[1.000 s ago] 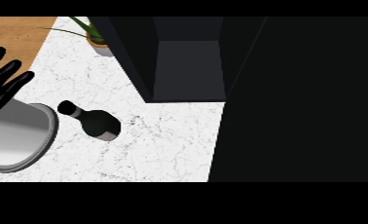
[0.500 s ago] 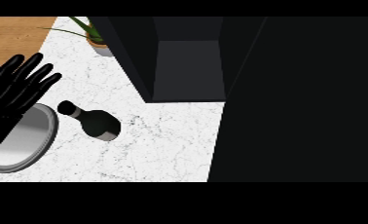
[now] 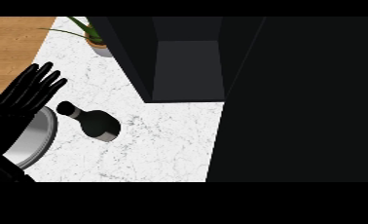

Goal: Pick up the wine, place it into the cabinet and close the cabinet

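Observation:
The wine bottle point(image 3: 96, 122) is dark, with a round cap pointing up-left; it stands on the white marble counter point(image 3: 158, 145), seen from above. My left hand point(image 3: 30, 91) is just left of the bottle's cap, fingers straight and spread, holding nothing; a narrow gap lies between them. Its black forearm point(image 3: 30, 139) comes in from the lower left. The dark cabinet point(image 3: 187, 65) stands open right of and beyond the bottle, its inside bare. My right hand does not show.
A small potted plant point(image 3: 93, 38) stands at the counter's far end, left of the cabinet. A wooden surface point(image 3: 22, 43) borders the counter at the upper left. A large dark panel point(image 3: 295, 101) fills the right side of the view.
My left hand has moved in from the left edge, to the right and slightly down, nearer the bottle. The bottle and cabinet have not moved.

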`<state>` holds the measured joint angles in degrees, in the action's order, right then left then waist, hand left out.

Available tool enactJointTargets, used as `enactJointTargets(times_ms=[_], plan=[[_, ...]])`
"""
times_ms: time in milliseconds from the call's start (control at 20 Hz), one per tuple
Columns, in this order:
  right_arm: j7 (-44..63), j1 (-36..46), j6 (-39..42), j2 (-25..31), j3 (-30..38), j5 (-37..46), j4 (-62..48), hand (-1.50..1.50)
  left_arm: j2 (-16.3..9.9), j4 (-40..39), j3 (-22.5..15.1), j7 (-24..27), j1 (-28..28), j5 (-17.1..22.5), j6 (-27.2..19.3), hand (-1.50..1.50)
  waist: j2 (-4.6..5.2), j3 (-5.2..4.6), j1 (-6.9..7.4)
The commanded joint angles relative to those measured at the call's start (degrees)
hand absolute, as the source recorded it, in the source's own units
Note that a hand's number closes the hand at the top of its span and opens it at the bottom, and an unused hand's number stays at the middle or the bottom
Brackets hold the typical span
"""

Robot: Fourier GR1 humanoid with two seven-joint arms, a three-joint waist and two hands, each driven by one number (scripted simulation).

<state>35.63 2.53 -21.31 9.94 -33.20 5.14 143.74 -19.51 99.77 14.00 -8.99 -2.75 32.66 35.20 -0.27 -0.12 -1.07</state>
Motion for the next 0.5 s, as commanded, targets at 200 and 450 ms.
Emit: enactJointTargets(times_ms=[200, 450], plan=[[6.1, -1.6, -1.5, 4.4, -1.2, 7.5, 12.2, -1.50, 0.9, -10.0, 2.0, 10.9, 1.5, -10.2, 5.3, -1.50, -0.03, -0.03, -0.34], [6.0, 2.9, -4.6, 2.4, -4.7, 10.7, 8.2, -1.50, -0.4, -18.3, 4.1, 17.4, 0.2, -14.4, 7.6, -1.50, -0.02, -0.10, -0.18]])
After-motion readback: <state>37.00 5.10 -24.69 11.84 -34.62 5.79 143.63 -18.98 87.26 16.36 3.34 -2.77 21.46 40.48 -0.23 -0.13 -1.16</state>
